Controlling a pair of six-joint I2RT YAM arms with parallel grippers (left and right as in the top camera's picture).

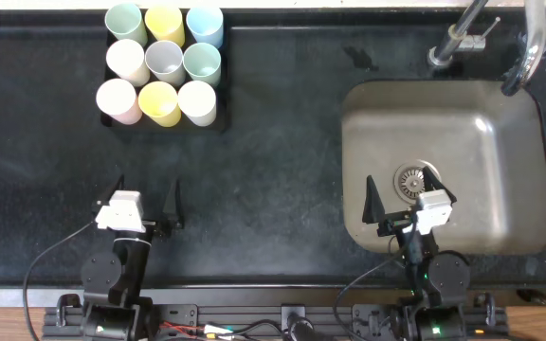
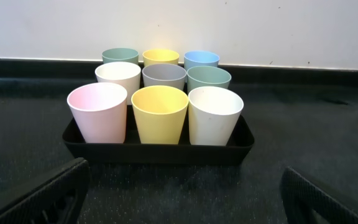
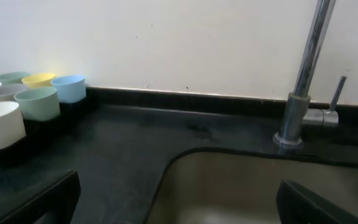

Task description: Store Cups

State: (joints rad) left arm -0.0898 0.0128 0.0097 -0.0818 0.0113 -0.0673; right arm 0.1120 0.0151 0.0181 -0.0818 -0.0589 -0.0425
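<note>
Several pastel cups stand upright in a black tray (image 1: 224,112) at the counter's back left, in three rows of three; the front row is pink (image 2: 98,112), yellow (image 2: 160,114) and white (image 2: 214,115). My left gripper (image 1: 146,202) hovers above the counter in front of the tray, open and holding nothing; its dark fingers (image 2: 48,193) frame the tray. My right gripper (image 1: 407,194) sits open over the steel sink (image 1: 482,123), with nothing in it. From the right wrist the cups (image 3: 39,102) stand off to one side.
A chrome faucet (image 1: 463,38) rises behind the sink, its stem (image 3: 303,81) against the white wall. Dark speckled countertop (image 1: 273,170) stretches between tray and sink. Cables and arm bases line the front edge.
</note>
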